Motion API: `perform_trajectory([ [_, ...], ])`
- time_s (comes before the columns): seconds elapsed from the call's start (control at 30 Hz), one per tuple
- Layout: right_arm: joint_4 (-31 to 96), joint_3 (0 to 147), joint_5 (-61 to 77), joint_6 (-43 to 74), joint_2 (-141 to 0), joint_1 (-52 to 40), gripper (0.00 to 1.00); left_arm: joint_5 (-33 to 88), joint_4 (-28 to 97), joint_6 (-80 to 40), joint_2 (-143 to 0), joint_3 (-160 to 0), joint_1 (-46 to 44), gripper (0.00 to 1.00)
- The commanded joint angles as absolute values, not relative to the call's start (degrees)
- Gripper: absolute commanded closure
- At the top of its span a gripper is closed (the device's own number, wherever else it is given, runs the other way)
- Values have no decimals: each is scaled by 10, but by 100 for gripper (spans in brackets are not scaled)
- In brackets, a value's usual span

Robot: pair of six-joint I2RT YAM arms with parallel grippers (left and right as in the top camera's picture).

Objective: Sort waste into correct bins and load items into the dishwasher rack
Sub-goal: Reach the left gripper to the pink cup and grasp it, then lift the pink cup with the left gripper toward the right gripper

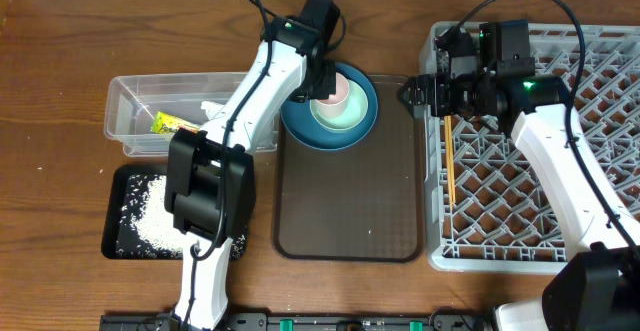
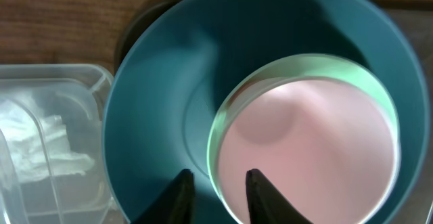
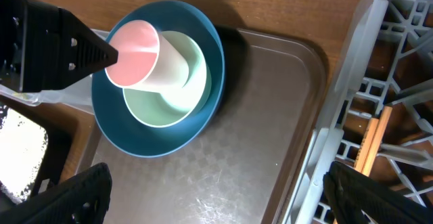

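The left arm (image 1: pixel 258 91) reached forward and to the right from its base, wrist bent down. The left gripper (image 2: pixel 216 182) pointed downward with its two fingers (image 2: pixel 181 193) only a narrow gap apart. The right arm (image 1: pixel 548 146) stretched forward and inward toward the left, and the right gripper (image 3: pixel 216 176) stood spread wide, holding nothing.

The overhead camera looked straight down on the whole table (image 1: pixel 60 61). The left wrist camera faced down from very close above the dark blue plate (image 2: pixel 155 82) and pink cup (image 2: pixel 311 149), which the right wrist camera also caught from farther back.
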State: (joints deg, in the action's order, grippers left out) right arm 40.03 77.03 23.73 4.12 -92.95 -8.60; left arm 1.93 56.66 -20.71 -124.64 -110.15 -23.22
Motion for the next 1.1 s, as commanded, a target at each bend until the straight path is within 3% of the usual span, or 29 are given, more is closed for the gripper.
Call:
perform_trajectory([
  [0.0, 401, 769, 239, 44, -930, -91, 1, 8, 567, -202, -1254, -1099, -233, 75],
  [0.3, 401, 769, 239, 44, -930, -91, 1, 8, 553, -212, -1254, -1065, -234, 76],
  [0.47, 401, 769, 239, 44, -930, -91, 1, 8, 550, -213, -1253, -1066, -233, 94],
  [0.77, 401, 769, 239, 44, -930, -91, 1, 16, 551, -212, -1203, -1082, -230, 94],
  [1.07, 401, 769, 239, 44, -930, -91, 1, 392, 558, -212, -1068, -1085, -161, 94],
])
